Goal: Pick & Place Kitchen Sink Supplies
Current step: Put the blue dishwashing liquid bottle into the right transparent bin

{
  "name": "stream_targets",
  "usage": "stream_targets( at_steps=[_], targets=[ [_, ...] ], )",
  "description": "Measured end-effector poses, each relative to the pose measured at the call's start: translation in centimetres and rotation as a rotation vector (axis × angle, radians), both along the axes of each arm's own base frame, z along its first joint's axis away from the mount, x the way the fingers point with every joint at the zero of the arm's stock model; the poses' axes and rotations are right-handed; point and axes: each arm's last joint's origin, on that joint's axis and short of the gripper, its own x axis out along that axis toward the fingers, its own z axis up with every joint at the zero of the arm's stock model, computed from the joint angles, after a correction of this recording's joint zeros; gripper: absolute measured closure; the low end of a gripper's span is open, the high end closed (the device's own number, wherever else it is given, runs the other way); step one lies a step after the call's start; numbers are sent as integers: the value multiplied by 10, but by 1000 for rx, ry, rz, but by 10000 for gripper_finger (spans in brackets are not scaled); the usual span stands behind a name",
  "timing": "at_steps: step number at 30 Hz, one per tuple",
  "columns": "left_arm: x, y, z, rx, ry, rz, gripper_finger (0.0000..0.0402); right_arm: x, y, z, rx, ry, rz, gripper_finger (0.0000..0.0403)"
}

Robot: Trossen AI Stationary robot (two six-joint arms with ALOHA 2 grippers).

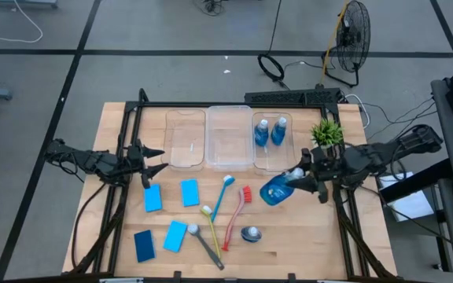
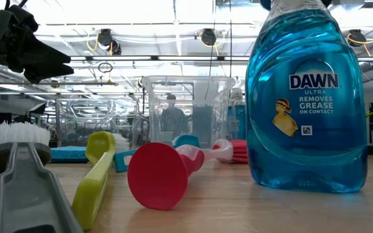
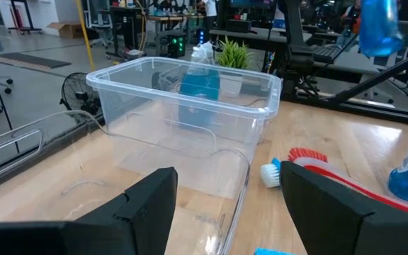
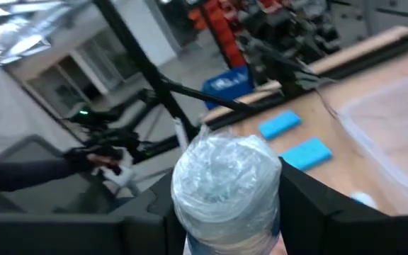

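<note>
Above the right side of the wooden table [image 1: 289, 251], the right gripper [image 1: 300, 179] grips a clear bottle of blue liquid [image 1: 278, 189] by its cap end, jaws clamped on the neck. The bottle hangs tilted, long axis slanting from the gripper down toward the table's front left, its rounded blue base leading. It is lifted off the wood just in front of the right-hand clear bin [image 1: 271, 141], where two more blue bottles [image 1: 269, 131] stand. A fourth, labelled bottle [image 2: 305, 97] stands upright near the front edge, beside the red brush [image 1: 236, 216]. The blue brush [image 1: 220, 196], yellow-green brush [image 1: 211, 224] and grey brush [image 1: 204, 245] lie fanned at centre, handles running roughly front to back. Four blue sponges [image 1: 153, 198] lie flat to their left. The left gripper [image 1: 156, 161] hovers by the left bin [image 1: 185, 140], fingers spread wide and empty.
</note>
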Motion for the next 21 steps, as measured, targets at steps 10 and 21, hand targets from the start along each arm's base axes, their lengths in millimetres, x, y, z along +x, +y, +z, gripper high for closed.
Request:
stream_targets(
  at_steps=[10, 21],
  targets=[
    [0, 0, 0, -5, -2, 1, 149, -3, -5, 3, -35, -27, -122, 250],
    [0, 0, 0, -5, -2, 1, 149, -5, -17, -1, -215, 17, -524, 250]
  ],
)
